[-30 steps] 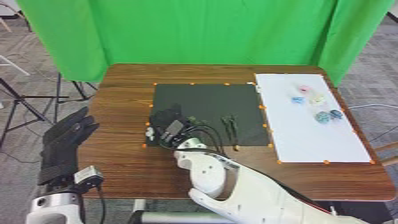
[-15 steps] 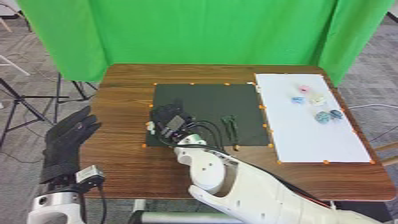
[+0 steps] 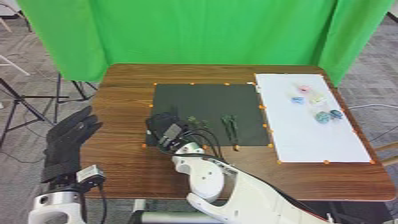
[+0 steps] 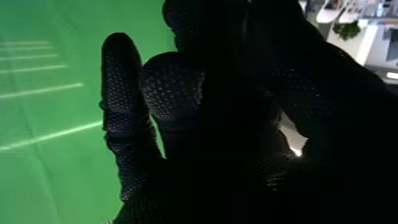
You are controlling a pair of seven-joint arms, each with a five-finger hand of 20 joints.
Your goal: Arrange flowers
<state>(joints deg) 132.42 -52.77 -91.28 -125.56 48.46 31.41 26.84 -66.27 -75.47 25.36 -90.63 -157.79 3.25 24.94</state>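
A robot's black-gloved right hand (image 3: pixel 161 125), its grip impossible to tell, is left of slender green stems (image 3: pixel 231 128) on a black rectangular mat (image 3: pixel 213 97); the left hand (image 3: pixel 64 146) has fingers apart.

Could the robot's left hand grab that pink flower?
Probably not: the pink flower lies on the white sheet across the table from the left hand, with the right hand between them.

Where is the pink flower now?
In the head view, the pink flower lies on the right, toward the far end of the white sheet, just beyond the light blue one.
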